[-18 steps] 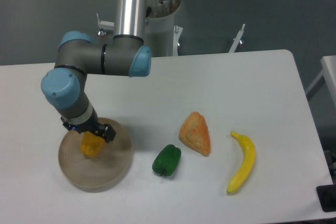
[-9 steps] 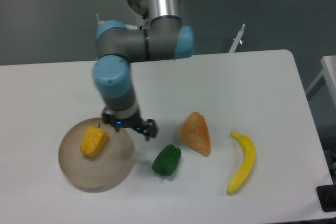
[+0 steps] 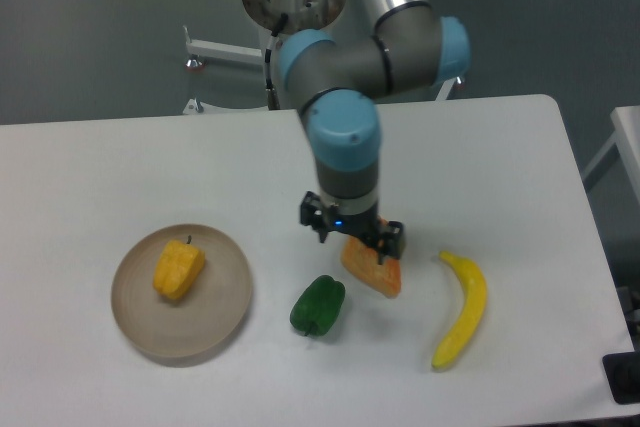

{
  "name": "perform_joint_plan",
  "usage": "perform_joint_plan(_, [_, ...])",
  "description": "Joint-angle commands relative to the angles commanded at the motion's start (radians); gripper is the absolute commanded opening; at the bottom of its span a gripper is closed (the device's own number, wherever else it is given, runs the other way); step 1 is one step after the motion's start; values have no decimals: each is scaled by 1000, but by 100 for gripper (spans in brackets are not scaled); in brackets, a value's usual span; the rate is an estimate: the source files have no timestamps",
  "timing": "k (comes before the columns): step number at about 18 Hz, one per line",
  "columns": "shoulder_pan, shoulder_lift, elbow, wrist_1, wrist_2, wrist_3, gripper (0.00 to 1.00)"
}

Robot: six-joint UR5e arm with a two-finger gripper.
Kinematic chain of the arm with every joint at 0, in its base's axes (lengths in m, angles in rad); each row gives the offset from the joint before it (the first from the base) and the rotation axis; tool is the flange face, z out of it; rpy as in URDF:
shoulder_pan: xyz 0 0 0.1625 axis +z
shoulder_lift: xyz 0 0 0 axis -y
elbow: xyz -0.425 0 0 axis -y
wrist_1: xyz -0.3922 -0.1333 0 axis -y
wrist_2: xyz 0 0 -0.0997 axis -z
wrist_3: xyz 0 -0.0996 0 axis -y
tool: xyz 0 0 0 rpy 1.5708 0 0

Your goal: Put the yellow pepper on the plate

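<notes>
The black two-finger gripper (image 3: 352, 234), open and holding nothing, hangs well to the right of the small yellow pepper (image 3: 178, 268) lying on the round tan plate (image 3: 225, 307).

The arm (image 3: 345, 137) stands over the orange wedge (image 3: 376, 269); green pepper (image 3: 318, 305) and banana (image 3: 462, 310) flank it, left plate (image 3: 225, 312) unobstructed above.

Gripper (image 3: 353, 235) now off the plate (image 3: 222, 319), rightward, above the orange wedge (image 3: 378, 269).
</notes>
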Motion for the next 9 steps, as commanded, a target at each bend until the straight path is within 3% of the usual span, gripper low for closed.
perform_joint_plan(9, [49,12,-3,-5,36,55,99])
